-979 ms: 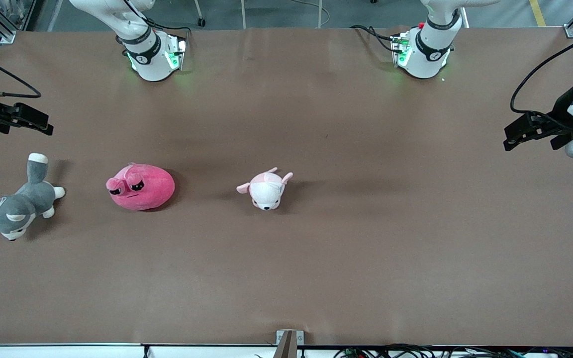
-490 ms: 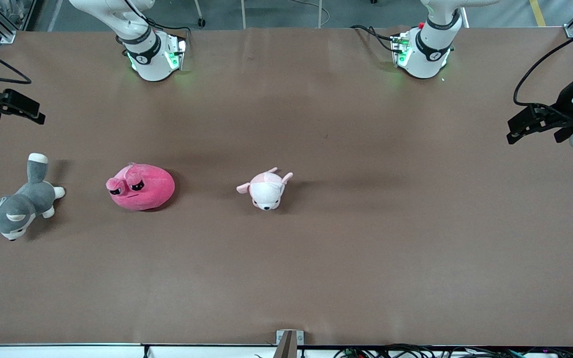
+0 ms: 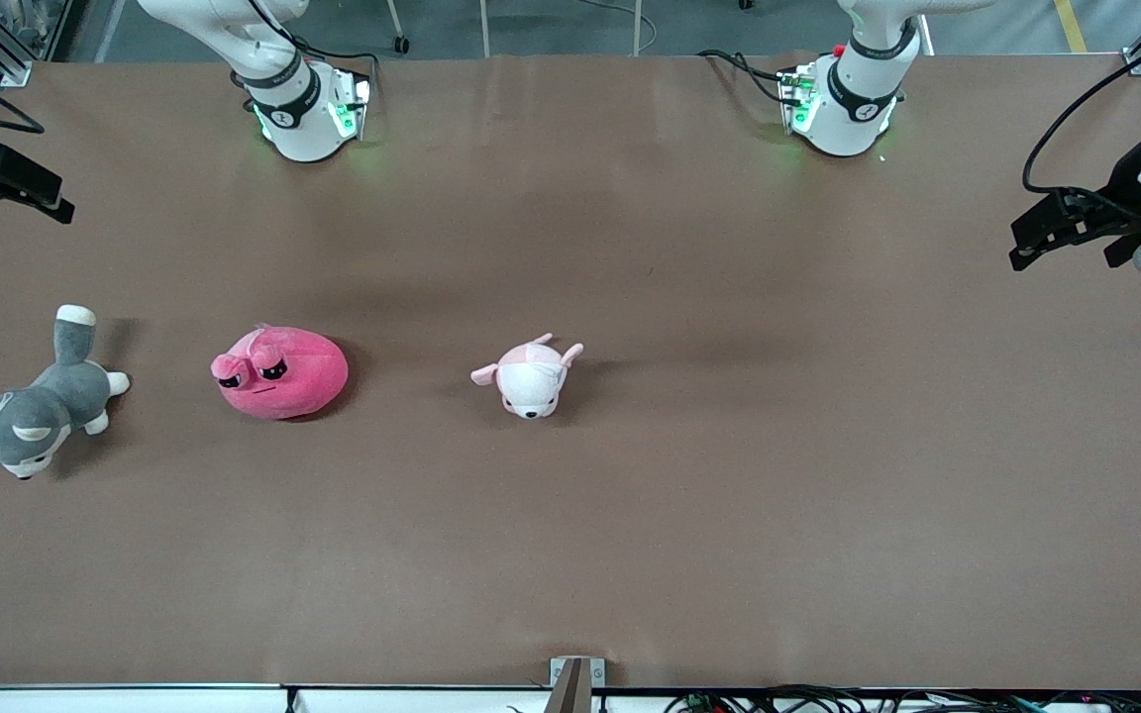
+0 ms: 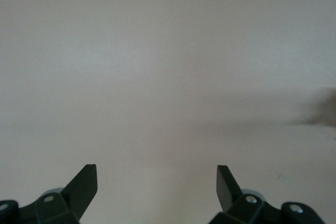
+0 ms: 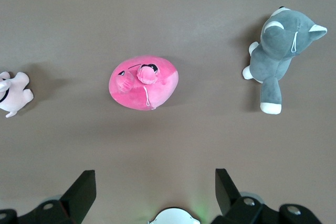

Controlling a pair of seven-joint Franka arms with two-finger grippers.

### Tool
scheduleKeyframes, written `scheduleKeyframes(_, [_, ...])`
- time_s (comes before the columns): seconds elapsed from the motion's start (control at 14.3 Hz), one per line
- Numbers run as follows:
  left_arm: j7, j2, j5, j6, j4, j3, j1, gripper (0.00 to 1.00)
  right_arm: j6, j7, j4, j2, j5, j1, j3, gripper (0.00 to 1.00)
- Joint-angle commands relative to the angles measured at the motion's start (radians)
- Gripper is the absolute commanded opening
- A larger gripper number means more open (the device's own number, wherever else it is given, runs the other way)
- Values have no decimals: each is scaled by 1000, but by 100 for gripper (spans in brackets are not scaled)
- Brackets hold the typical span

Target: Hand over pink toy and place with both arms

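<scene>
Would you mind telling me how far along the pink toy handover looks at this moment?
The pink toy lies on the table, between the grey husky plush and the pale pink dog plush. Nothing is in hand: the right gripper and left gripper are both open at the table's ends. This fits either a pickup to come or a toy already placed.
</scene>
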Motion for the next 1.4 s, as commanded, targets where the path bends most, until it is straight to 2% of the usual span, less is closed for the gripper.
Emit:
scheduleKeyframes(0.0, [18,-8,4,-33,18,2,-1,100,39,-3,-89,-61,14,1,-4,100])
scheduleKeyframes(0.42, [21,-8,4,-33,22,4,6,100,50,-6,-87,-64,34,2,-3,100])
scheduleKeyframes(1.33, [6,14,2,-33,31,3,2,100,44,-90,-81,-70,11,5,2,100])
